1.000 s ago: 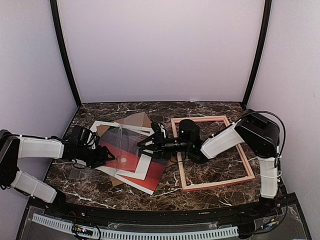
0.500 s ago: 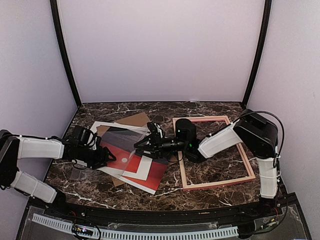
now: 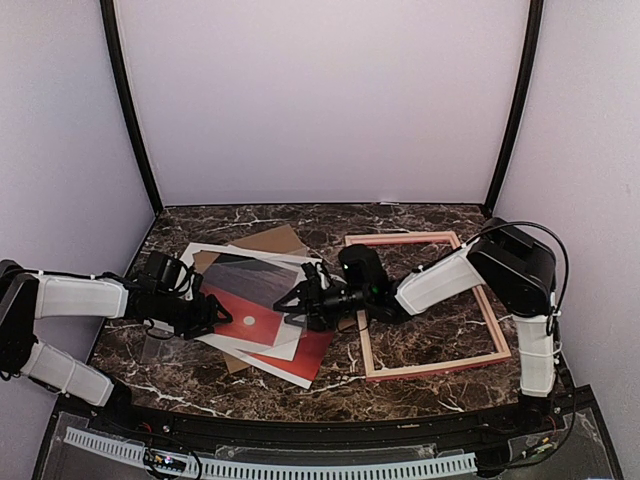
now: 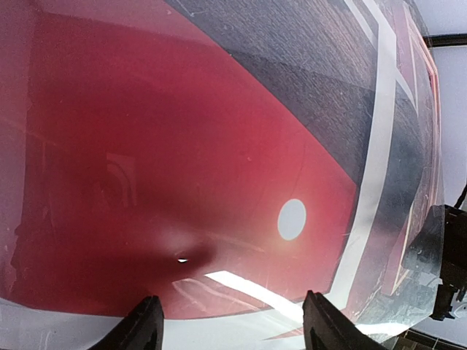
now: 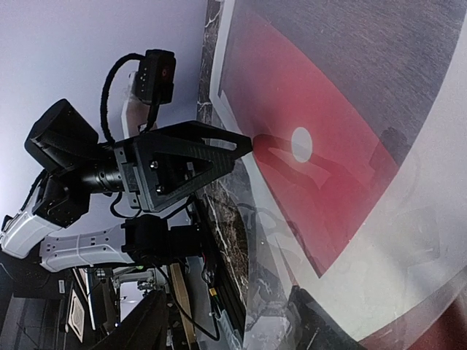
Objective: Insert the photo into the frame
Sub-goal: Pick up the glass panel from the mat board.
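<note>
The photo (image 3: 248, 322), a red sunset with a small white sun and a white border, lies flat on the table left of centre. A clear pane (image 3: 255, 272) lies over it. The pink frame (image 3: 430, 368) lies to the right with bare table inside its rails. My left gripper (image 3: 213, 315) is open and low over the photo's left edge; the left wrist view shows its jaws (image 4: 233, 332) wide apart over the print (image 4: 182, 146). My right gripper (image 3: 297, 300) is open at the photo's right edge; the right wrist view shows it (image 5: 226, 328) straddling the pane's edge (image 5: 292, 240).
Brown cardboard (image 3: 275, 240) sticks out behind the photo. Another red and white sheet (image 3: 305, 352) shows under its near right corner. The purple walls close the back and sides. My right arm lies across the frame's left rail (image 3: 352, 290).
The clear pane, raised and tilted between the grippers a second ago, has come lower, but its right end is still raised off the photo. My right gripper has moved down. The left gripper has barely moved.
</note>
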Robot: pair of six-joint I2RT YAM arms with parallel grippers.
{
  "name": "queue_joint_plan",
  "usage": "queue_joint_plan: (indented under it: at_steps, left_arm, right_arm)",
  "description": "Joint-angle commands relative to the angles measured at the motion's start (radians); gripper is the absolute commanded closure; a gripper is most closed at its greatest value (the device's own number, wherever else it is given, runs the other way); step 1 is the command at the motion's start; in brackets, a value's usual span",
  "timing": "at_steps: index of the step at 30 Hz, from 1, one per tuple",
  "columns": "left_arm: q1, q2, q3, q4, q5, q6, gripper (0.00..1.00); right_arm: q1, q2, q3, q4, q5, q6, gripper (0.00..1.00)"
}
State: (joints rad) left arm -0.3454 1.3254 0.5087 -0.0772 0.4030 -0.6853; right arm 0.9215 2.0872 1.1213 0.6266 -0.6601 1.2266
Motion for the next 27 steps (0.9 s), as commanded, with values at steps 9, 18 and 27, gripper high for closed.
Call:
queue_joint_plan:
  at_steps: [9, 18, 27]
  left_arm:
    - [-0.012, 0.008, -0.013, -0.134, -0.009, 0.016, 0.32]
    - [-0.012, -0.160, 0.177, -0.251, -0.093, 0.200, 0.20]
    - [-0.012, -0.232, 0.502, -0.354, 0.074, 0.455, 0.01]
  right_arm:
    - [-0.019, 0.009, 0.025, -0.166, 0.076, -0.075, 0.66]
    - [-0.074, -0.179, 0.151, -0.613, 0.142, -0.474, 1.00]
    - [-0.104, -0.463, 0.241, -1.079, 0.018, -0.975, 1.00]
